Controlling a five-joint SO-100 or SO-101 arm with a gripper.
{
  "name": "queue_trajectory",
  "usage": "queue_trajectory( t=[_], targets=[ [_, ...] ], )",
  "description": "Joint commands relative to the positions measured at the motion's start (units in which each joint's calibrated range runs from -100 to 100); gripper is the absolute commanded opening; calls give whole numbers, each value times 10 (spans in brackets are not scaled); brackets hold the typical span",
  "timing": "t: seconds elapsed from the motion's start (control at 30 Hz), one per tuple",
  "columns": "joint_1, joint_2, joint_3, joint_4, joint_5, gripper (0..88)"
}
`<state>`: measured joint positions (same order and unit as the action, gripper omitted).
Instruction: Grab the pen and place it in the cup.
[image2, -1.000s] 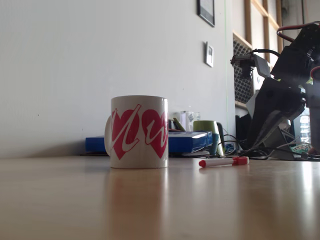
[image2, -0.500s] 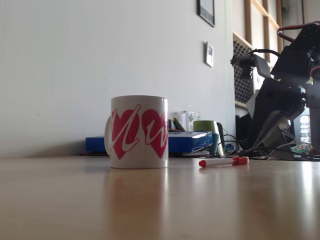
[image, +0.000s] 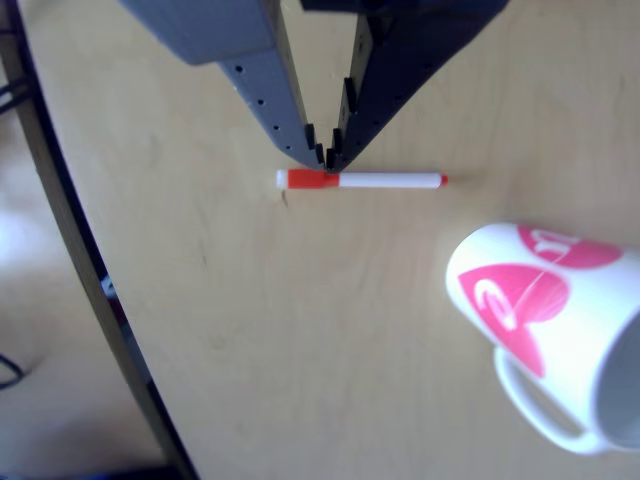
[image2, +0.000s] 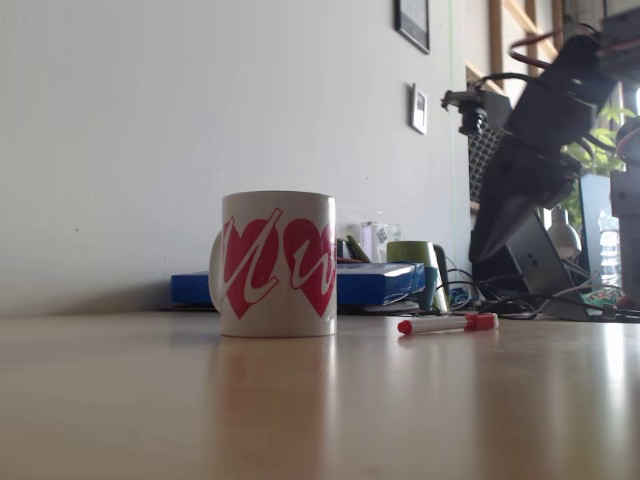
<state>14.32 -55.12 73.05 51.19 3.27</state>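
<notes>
The pen (image: 360, 180) lies flat on the wooden table (image: 250, 330), and the gripper (image: 328, 152) hangs just above it in the other view, its two finger tips nearly closed with only a thin slit between them, grasping nothing. The tips sit over the joint where the red-orange cap meets the white barrel. Whether they touch the pen cannot be told from this angle.

The pen looks light, stiff and smooth, so it would likely roll or slip if pinched off-centre. A hold across the white barrel near its middle seems safest; the jaws would have to open wider first.

Further out, the cup (image: 560, 330) stands near the pen's small red end, apart from it, its handle turned away from the pen. In the fixed view the pen (image2: 447, 323) lies to the right of the cup (image2: 278, 264), with the dark arm (image2: 530, 150) raised behind it.

There is one pen, one cup, and one gripper with two fingers.
</notes>
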Motion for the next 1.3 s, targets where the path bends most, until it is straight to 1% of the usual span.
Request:
queue_trajectory(
  t=[0.0,0.13,0.2,0.3,0.37,0.43,0.57,0.7,0.9,1.27],
  targets=[
    [-3,123,-127,-9,59,18],
    [-13,148,-163,-9,144,18],
    [-27,153,-176,6,170,27],
    [-68,172,-199,61,206,75],
    [-94,190,-206,86,221,105],
    [-118,209,-208,98,229,113],
    [-137,247,-201,100,235,113],
    [-149,280,-207,119,251,114],
    [-150,314,-208,112,282,153],
    [-149,403,-208,-2,287,152]
  ],
)
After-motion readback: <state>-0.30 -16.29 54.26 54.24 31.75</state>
